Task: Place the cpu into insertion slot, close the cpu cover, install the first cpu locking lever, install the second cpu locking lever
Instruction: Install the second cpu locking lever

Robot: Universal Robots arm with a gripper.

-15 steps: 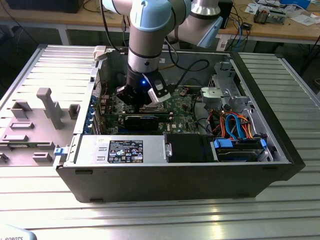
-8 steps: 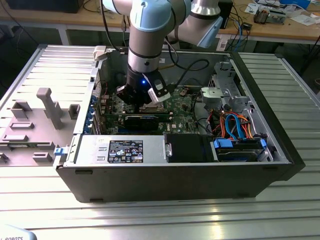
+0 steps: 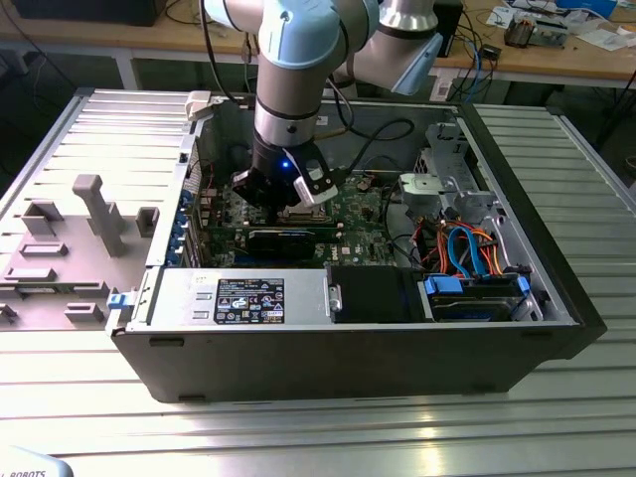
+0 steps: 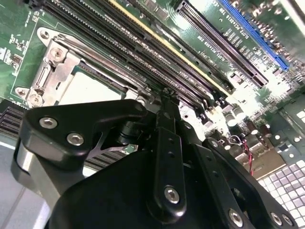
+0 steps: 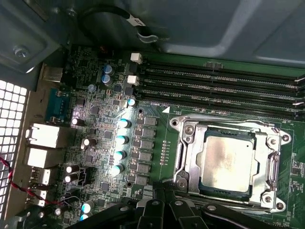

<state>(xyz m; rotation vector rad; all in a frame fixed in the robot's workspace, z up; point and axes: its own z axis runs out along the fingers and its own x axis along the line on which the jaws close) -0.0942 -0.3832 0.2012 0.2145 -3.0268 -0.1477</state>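
The cpu lies flat in the insertion slot on the green board, its silver-grey top facing up. The cpu cover is folded down around it, and the chip shows through the cover's window. Thin metal lever rods run along two sides of the slot and lie low. My gripper hovers beside one edge of the slot, shut with nothing between its fingers. In the second wrist view the gripper reaches down next to the cpu and the cover. The exterior view has the gripper low inside the open case.
Long black memory slots run close beside the socket. Capacitors and rear ports stand on the other side. The case walls, a power supply and drive cables hem in the board.
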